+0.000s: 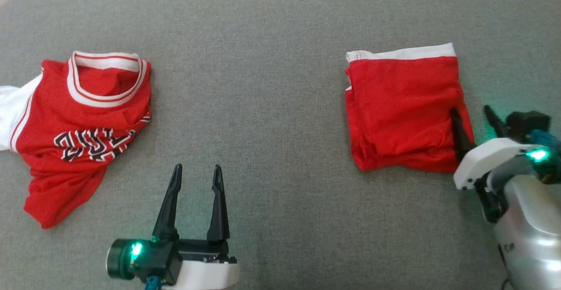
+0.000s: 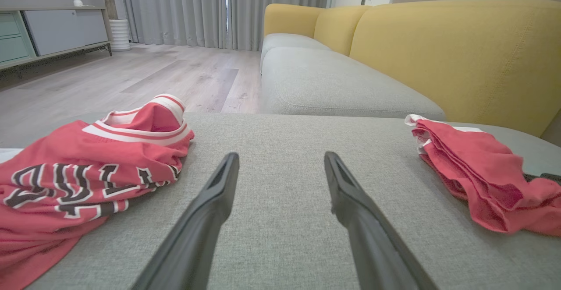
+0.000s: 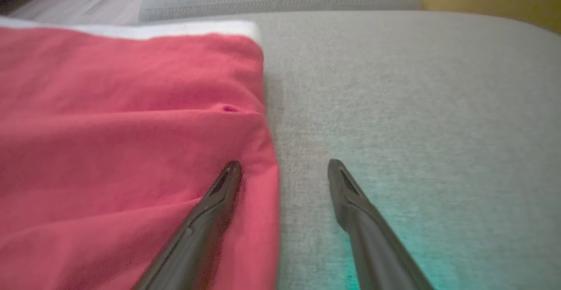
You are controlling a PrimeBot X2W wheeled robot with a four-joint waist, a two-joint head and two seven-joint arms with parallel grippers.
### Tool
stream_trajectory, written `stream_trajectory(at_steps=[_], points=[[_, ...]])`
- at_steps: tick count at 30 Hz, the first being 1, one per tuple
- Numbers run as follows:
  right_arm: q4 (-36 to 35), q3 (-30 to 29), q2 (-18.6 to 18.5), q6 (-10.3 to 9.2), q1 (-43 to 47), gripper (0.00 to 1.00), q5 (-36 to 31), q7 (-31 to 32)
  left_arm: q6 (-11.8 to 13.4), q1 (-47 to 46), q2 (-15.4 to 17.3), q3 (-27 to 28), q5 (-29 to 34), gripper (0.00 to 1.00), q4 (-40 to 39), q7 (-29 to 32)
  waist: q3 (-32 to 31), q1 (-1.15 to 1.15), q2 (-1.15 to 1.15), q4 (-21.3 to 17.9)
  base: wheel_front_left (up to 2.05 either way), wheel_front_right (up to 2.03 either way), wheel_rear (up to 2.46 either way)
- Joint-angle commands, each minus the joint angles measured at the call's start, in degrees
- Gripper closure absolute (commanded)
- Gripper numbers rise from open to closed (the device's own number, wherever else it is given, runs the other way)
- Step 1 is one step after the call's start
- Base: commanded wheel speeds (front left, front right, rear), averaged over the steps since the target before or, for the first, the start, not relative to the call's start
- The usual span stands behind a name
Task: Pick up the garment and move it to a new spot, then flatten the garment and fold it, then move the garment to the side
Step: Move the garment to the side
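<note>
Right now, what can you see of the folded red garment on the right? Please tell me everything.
The folded red garment is a rough rectangle of thin, soft-looking cloth in several layers, with a white band along its far edge. It lies flat on the grey cushion. The open right gripper straddles its right edge, one finger over the cloth; whether it touches, I cannot tell.

Head overhead, wrists low, sharing folded garment (image 1: 403, 110)

We see the left gripper (image 2: 281, 157) spread wide, bottom centre. A red jersey (image 2: 79, 180) lies lower left, a folded red garment (image 2: 482, 180) right.
</note>
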Motion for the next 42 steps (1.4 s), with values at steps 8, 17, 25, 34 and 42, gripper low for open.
stream_trajectory(at_steps=[8,17,25,34,42], points=[[5.0,7.8,0.2,0.39,-4.9,1.00,3.7,-1.4,-0.1,-2.9,-0.2,1.3,1.2,0.00,-1.1,-0.5,1.6,-0.01,0.00,-1.2,0.00,0.00,0.00],[7.3,8.3,-8.4,0.39,-11.3,1.00,2.6,-4.9,-1.0,-4.8,-0.2,2.0,2.6,0.00,-1.6,-0.5,5.0,-0.01,0.00,-6.0,0.00,0.00,0.00],[8.7,6.6,-19.0,0.39,-17.6,1.00,-0.9,-5.6,-2.6,-7.9,-0.2,3.2,4.6,0.00,-1.6,-0.5,10.2,-0.01,0.00,-9.9,0.00,0.00,0.00],[10.5,0.8,-22.4,0.39,-21.5,0.00,-7.0,-6.6,-4.0,-9.7,-0.2,4.4,5.9,0.00,-1.0,-0.5,11.8,-0.01,0.00,-11.1,0.00,0.00,0.00],[6.5,-5.7,-16.9,0.39,-19.2,0.00,-15.5,-8.1,-3.7,-9.5,-0.2,3.9,5.0,0.00,-0.3,-0.5,8.4,-0.01,0.00,-10.5,0.00,0.00,0.00]])
